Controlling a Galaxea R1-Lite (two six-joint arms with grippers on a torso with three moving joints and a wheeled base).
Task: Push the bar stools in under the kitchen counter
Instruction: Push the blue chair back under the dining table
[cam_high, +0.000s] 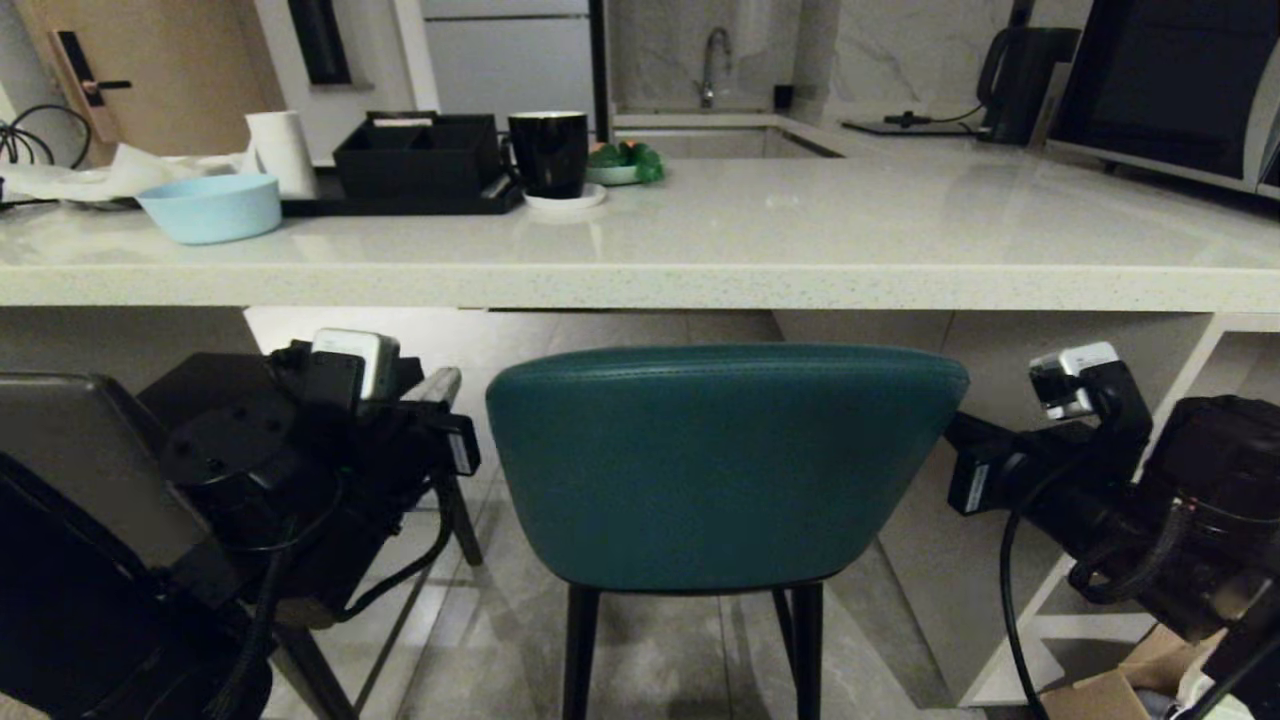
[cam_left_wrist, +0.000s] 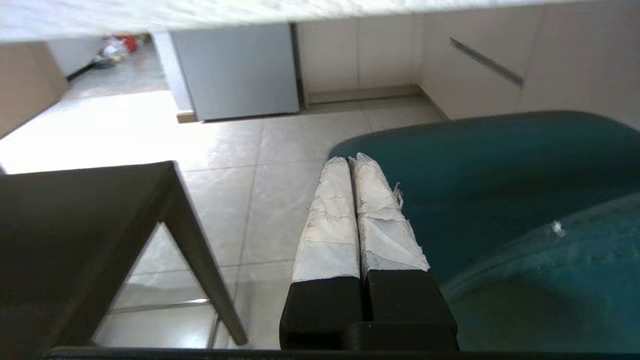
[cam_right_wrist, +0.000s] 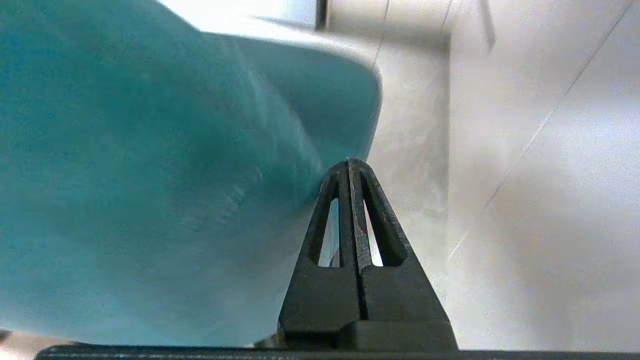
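The teal bar stool (cam_high: 725, 465) stands in front of me, its curved back just below the edge of the kitchen counter (cam_high: 640, 285). The dark grey bar stool (cam_high: 80, 460) is at the far left, behind my left arm (cam_high: 330, 440). My left gripper (cam_left_wrist: 349, 160) is shut, its white-wrapped fingers level beside the left edge of the teal stool (cam_left_wrist: 500, 200). My right gripper (cam_right_wrist: 349, 162) is shut too, its black fingers lying against the right side of the teal stool (cam_right_wrist: 150, 175). In the head view my right gripper's fingertips are hidden behind the stool's back; my right arm (cam_high: 1080, 470) reaches in from the right.
On the counter sit a light blue bowl (cam_high: 210, 207), a black organiser tray (cam_high: 415, 160) and a black mug (cam_high: 548, 152). A white side panel (cam_high: 1100, 560) stands right of the teal stool, with a cardboard box (cam_high: 1110, 690) on the floor. The dark stool's leg (cam_left_wrist: 200, 260) is close to my left gripper.
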